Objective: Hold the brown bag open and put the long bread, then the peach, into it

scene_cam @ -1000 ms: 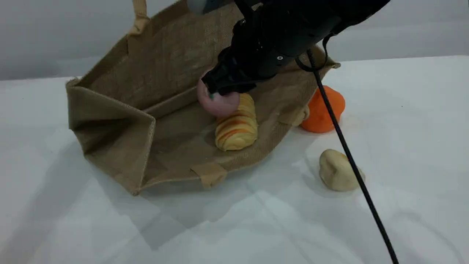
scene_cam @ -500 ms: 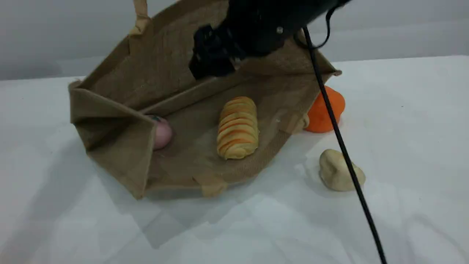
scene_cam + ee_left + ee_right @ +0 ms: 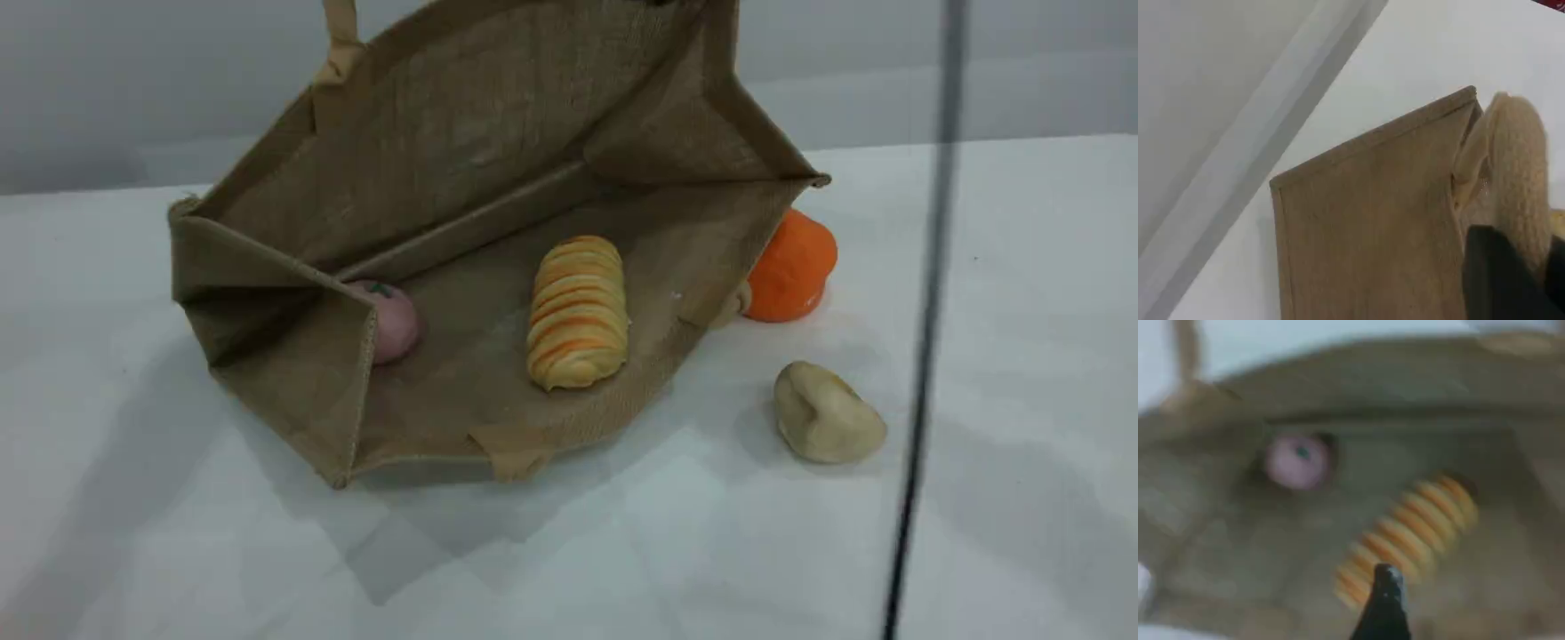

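At the left of the scene view, the peach (image 3: 384, 318) now rests deep in the brown bag (image 3: 462, 169), tucked against the folded left side panel; a second ago it sat clamped in my right fingers above the bread, so I have let it go and it has rolled to that corner. In the left wrist view my left fingers (image 3: 1501, 280) are pressed together on the beige handle (image 3: 1521, 173), keeping the upper wall lifted and the mouth open. Toward the middle of the frame, the long bread (image 3: 578, 311) lies on the lower wall inside the bag, apart from the peach. My right fingers (image 3: 1383, 597) have spread wide and pulled up out of the scene view; only one dark tip shows at the bottom of the right wrist view, looking down on both items. At the right, the orange fruit (image 3: 789, 267) and the pale lump (image 3: 827, 413) sit outside on the counter (image 3: 1022, 356). I judge both items placed; what is left is releasing the handle.
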`<state>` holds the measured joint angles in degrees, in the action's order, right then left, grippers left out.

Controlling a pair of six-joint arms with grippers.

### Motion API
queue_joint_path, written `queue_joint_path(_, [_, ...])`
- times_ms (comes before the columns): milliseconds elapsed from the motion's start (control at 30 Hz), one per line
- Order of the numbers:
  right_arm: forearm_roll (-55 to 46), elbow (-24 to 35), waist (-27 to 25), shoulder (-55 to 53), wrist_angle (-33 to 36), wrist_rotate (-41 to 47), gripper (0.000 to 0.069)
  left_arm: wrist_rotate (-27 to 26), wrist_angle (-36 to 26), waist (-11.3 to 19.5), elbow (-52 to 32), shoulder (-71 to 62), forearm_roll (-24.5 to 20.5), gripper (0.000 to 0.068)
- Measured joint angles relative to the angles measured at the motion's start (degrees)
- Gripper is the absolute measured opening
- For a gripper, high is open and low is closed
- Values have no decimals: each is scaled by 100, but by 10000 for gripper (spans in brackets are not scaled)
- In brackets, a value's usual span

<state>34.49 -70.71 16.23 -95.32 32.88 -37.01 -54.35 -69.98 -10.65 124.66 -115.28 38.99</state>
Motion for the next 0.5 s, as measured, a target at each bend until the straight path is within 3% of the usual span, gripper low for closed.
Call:
queue_joint_path(133, [-1503, 0, -523, 454, 656, 1485, 561, 0, 0, 0, 0, 0, 0, 96])
queue_joint_path(300, [-3351, 0, -1015, 1077, 968, 3074, 561, 0, 0, 0, 0, 0, 0, 96])
queue_joint_path(500, [-4679, 0, -1115, 1650, 990, 3973, 561, 2, 0, 0, 0, 0, 10, 96])
